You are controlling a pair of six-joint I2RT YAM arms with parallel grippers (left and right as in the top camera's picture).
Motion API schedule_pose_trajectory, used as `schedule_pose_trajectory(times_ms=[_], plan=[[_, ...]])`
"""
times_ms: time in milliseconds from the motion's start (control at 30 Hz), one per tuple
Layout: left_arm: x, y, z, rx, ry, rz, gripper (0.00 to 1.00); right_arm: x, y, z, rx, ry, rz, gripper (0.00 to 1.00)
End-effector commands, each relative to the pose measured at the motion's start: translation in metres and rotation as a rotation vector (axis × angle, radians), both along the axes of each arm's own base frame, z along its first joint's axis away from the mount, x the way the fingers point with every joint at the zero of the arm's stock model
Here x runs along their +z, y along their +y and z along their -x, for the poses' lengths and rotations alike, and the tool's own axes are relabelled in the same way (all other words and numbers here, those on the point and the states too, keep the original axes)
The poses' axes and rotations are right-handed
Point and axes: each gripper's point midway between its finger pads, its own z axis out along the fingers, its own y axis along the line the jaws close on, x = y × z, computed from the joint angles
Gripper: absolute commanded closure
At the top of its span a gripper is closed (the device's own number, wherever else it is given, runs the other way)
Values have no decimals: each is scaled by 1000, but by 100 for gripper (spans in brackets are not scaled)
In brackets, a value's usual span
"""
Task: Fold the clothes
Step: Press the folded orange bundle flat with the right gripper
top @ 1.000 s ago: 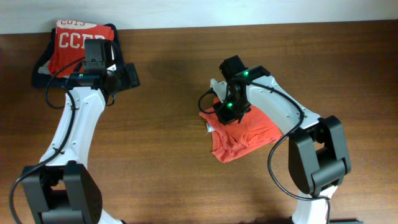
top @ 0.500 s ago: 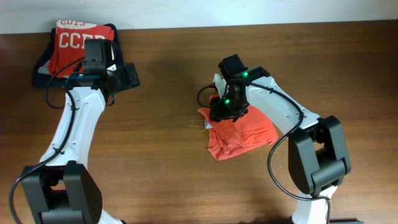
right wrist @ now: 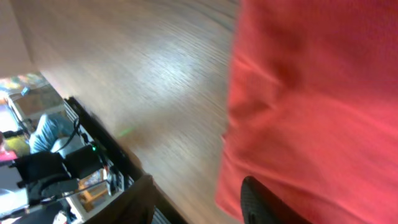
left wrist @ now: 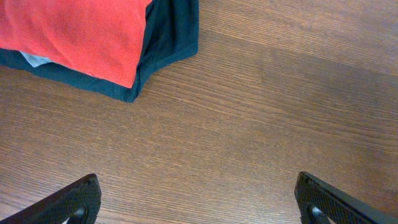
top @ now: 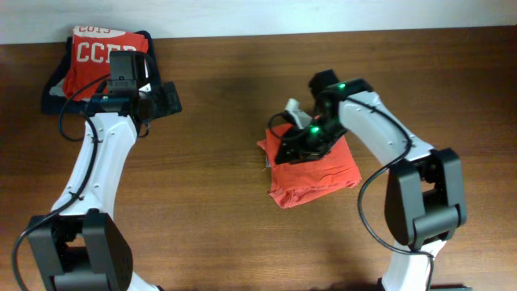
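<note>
An orange-red garment lies folded in a rough square right of the table's centre. My right gripper sits low over its left part. In the right wrist view the garment fills the right side and the right gripper is open, one finger over the cloth, the other over bare wood, astride the cloth's edge. My left gripper is open and empty over bare wood, beside a stack with a red "CCCP" shirt on a dark garment. In the left wrist view the left gripper is wide open below the stack's corner.
The wooden table ends at a pale wall along the back edge. The stack lies in the back left corner. The right wrist view is blurred and shows equipment beyond the table's edge.
My right arm has swung right and its gripper has turned to point left over the garment's left edge. The garment lies flatter and squarer. The left arm has not moved.
</note>
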Motion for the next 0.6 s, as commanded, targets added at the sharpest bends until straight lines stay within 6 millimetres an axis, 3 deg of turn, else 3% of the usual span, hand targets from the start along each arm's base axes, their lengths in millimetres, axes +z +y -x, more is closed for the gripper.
schedule_pose_trajectory(times_ms=[0,300,567], plan=[[2,2,-2,14,-5,-1,1,-3,-11,-3,53,-58,44,52],[2,2,-2,14,-5,-1,1,-19,-8,12,96,-37,93,61],[2,2,-2,14,-5,-1,1,-64,-16,33,97,-8,127,63]])
